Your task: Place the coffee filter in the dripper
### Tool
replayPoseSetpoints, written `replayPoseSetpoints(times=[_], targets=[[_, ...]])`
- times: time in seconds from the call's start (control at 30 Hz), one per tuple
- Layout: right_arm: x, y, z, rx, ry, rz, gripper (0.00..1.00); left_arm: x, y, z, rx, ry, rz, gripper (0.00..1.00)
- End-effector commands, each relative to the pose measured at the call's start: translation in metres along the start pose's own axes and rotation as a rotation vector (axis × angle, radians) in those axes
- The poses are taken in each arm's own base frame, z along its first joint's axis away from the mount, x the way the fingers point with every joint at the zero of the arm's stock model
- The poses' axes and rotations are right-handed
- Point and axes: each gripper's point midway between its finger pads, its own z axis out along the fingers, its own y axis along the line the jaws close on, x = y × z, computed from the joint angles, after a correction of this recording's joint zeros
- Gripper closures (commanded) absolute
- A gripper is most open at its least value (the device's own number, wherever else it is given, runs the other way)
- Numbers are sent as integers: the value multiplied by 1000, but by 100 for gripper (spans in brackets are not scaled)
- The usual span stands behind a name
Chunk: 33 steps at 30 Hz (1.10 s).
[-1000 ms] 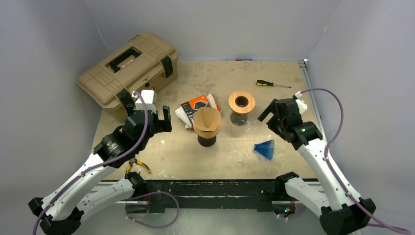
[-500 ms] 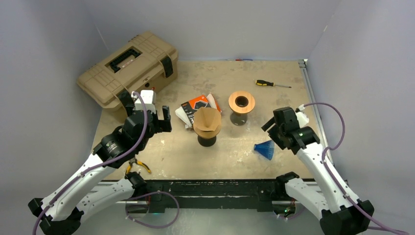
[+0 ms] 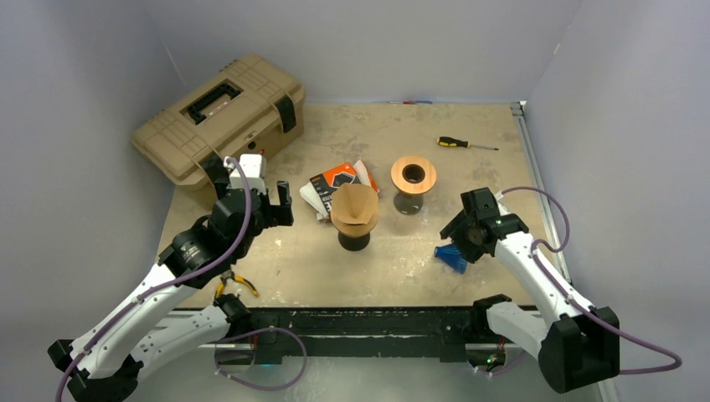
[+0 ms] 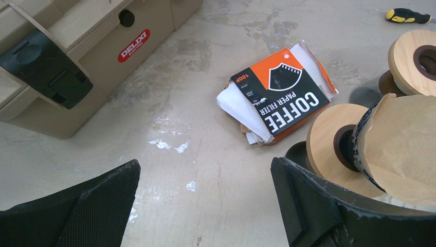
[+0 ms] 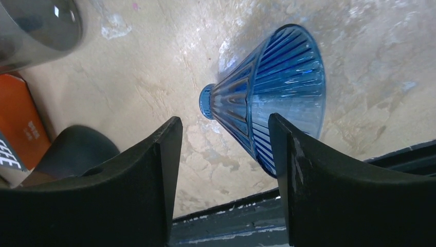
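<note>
Right fingers (image 5: 139, 185) stand partly apart, one on each side of the blue ribbed dripper (image 5: 277, 87). The dripper lies on its side on the counter (image 5: 154, 77), close to the front edge, with its narrow end toward the middle. One finger overlaps the dripper's wall in the wrist view, and I cannot tell if it touches. Between the other finger and the cone a strip of counter shows, so nothing is gripped.

Left fingers (image 4: 77, 206) are spread wide and hold nothing. They hang above the counter between the tan toolbox (image 4: 87, 56) and the coffee filter pack (image 4: 280, 100).

The brown paper filter (image 4: 406, 144) sits on top of a vessel with a wooden collar (image 4: 329, 139) in the middle of the counter, well apart from the blue dripper. The pack lies just behind it. A second wood-collared glass vessel (image 3: 413, 176) stands near, to the right and behind. A screwdriver (image 3: 456, 142) lies far back on the right, and pliers (image 3: 239, 285) lie beside the left arm.
</note>
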Motion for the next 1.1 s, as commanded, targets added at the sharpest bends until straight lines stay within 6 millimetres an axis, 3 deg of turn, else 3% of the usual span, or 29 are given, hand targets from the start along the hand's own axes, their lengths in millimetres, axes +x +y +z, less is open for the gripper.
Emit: replayPoseSetpoints(times=[0.0,0.07,0.23,0.33,0.43,0.7,0.9,1.07], targets=[[9,21,9,-118,65,-56,41,-7,1,-3,-2,-20,-14,1],[10,22,12,-126,72,-67,50,-7,1,-3,-2,-19,-12,1],[7,26,13,-149,56,-98,56,-7,1,-3,-1,-19,-12,1],[6,30,13,-177,45,-112,64,-7,1,-3,-3,-17,-12,1],[2,38,10,-232,22,-139,100,-6,1,-3,-2,-17,-13,1],[-23,50,0,-262,-92,-192,100,-6,0,-2,-2,-16,-11,1],[-65,49,-14,-155,-243,-181,100,-6,0,-2,1,-14,-10,1],[-96,63,-37,-146,-341,-207,100,-5,-1,-1,0,-11,-9,1]])
